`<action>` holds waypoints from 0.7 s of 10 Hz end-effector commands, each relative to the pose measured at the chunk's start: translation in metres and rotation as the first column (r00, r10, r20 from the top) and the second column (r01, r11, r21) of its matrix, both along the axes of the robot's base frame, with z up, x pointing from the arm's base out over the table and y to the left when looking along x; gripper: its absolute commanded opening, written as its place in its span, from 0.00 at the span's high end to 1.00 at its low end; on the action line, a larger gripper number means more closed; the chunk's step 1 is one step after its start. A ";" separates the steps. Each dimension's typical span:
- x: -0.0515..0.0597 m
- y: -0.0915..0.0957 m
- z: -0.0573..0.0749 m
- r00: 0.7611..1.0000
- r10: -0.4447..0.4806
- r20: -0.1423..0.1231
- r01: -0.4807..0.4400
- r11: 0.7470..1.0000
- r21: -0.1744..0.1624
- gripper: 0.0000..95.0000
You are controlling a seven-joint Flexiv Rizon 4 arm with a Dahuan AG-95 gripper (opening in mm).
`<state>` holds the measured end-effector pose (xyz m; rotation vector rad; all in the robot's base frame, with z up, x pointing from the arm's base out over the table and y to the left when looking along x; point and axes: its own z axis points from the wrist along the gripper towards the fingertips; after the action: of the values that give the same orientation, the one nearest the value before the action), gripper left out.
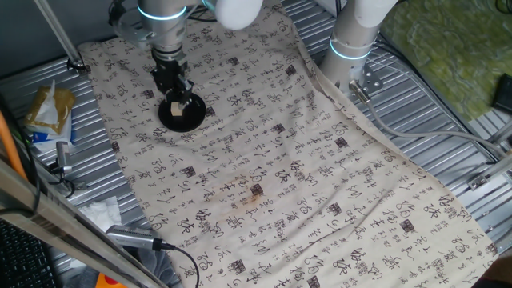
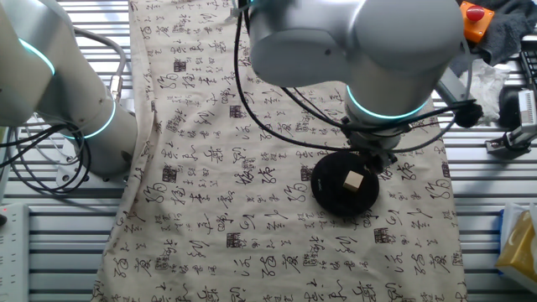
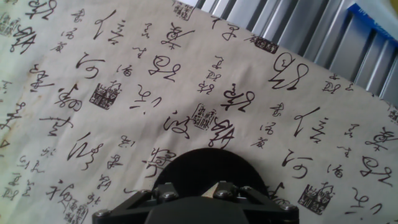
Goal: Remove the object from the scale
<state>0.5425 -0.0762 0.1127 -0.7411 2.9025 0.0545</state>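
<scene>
The scale is a flat round black disc on the printed cloth at the far left. It also shows in the other fixed view and at the bottom of the hand view. The object, a small pale tan cube, rests on the disc; the other fixed view shows it too. In the hand view only one corner of the cube peeks out past the hand's body. My gripper hangs directly over the cube, fingers spread, well above it and not holding it.
The cloth with black characters covers most of the ribbed metal table. A second arm's base stands at the back right. A yellow and blue packet, cables and tools lie off the cloth at the left.
</scene>
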 end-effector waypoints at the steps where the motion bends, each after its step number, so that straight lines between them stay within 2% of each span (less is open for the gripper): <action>1: -0.004 0.000 -0.002 1.000 0.021 -0.007 -0.021 1.000 -0.005 0.60; 7: -0.022 -0.011 -0.002 0.998 0.061 -0.010 -0.061 0.998 -0.017 0.60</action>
<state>0.5182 -0.0885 0.1105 -0.8376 2.8911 0.0375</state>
